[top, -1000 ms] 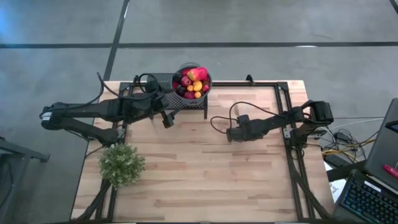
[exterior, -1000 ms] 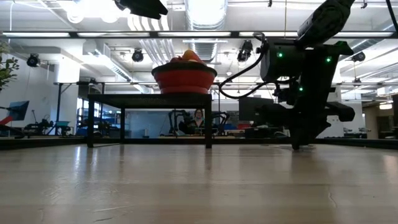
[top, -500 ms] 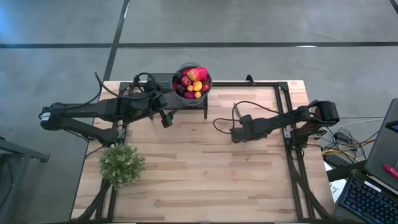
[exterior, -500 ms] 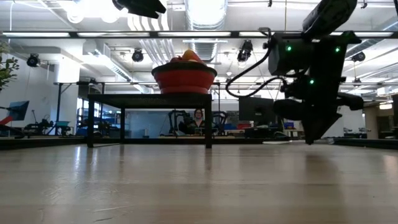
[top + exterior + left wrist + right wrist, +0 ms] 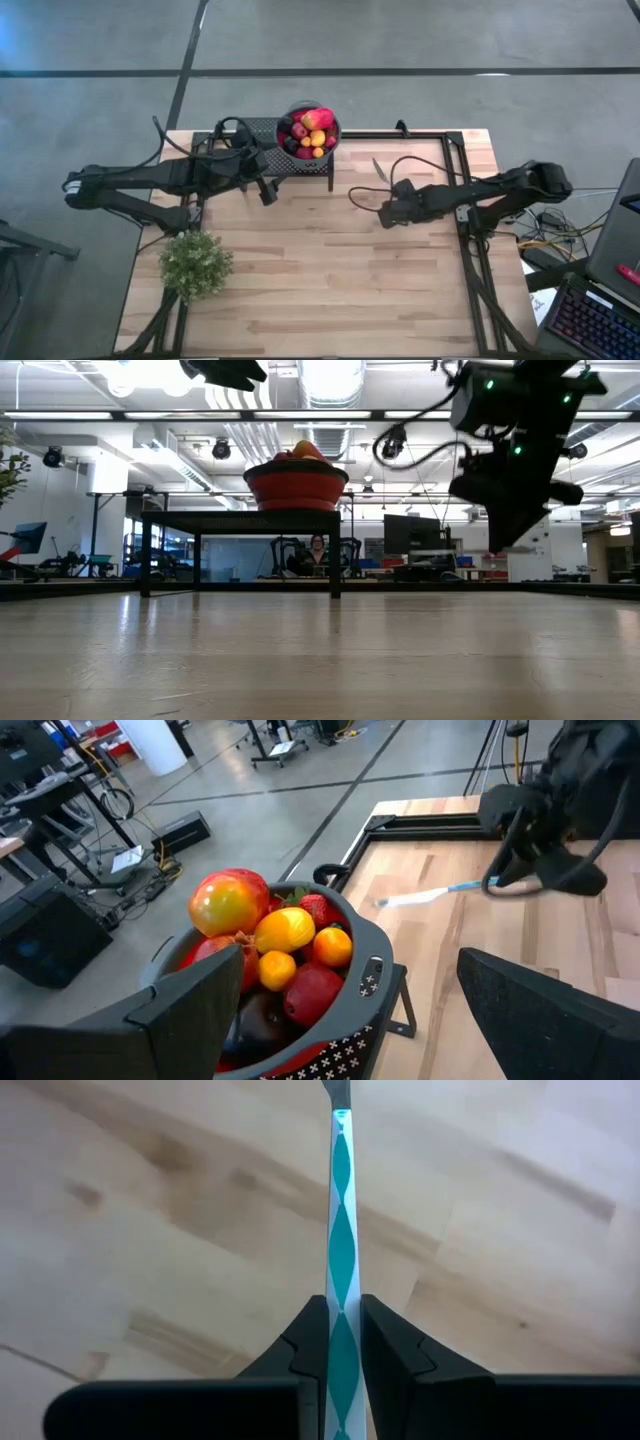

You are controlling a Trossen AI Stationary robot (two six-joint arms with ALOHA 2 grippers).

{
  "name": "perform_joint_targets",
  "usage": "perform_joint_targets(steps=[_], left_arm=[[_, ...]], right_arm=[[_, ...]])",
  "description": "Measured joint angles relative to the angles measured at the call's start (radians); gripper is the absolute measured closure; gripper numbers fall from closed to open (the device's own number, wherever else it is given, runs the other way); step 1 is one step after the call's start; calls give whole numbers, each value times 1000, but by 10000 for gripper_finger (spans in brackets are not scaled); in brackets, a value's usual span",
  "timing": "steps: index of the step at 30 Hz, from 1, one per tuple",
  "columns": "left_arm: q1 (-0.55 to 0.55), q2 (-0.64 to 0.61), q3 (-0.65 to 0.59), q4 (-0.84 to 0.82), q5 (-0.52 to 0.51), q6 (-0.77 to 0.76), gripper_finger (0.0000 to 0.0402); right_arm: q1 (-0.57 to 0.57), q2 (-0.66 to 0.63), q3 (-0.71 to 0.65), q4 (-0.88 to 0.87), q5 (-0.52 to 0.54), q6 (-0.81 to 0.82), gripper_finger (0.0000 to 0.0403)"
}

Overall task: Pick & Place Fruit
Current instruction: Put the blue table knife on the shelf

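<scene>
Right wrist view: our right gripper (image 5: 343,1342) clenches the knife (image 5: 341,1230).
Our left gripper (image 5: 350,1020) gapes beside the fruit (image 5: 270,955).

Fruit (image 5: 268,955) heaped in a grey bowl (image 5: 345,982) on a perforated stand. Beyond the bowl, the right gripper (image 5: 497,878) clamps a knife (image 5: 425,897) above the table (image 5: 560,942).

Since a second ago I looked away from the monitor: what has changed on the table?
The right gripper, shut on the knife, rose off the wood and drew back toward its own side of the table, carrying the knife with it. The left gripper remains open beside the bowl, and the fruit, the stand and the plant are where they were.
</scene>
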Motion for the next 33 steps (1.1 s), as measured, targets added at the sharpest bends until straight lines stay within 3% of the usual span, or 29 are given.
perform_joint_targets(steps=[8,15,27,33], left_arm=[[0,0,0,4,1,-58,30],[0,0,0,4,54,-143,30],[0,11,0,27,225,-244,31],[-3,25,-45,203,318,-208,32]], right_arm=[[38,-170,0,-5,128,-31,371],[52,-279,3,108,165,-201,371],[53,-361,4,545,158,-659,371],[80,-348,4,825,119,-892,371]])
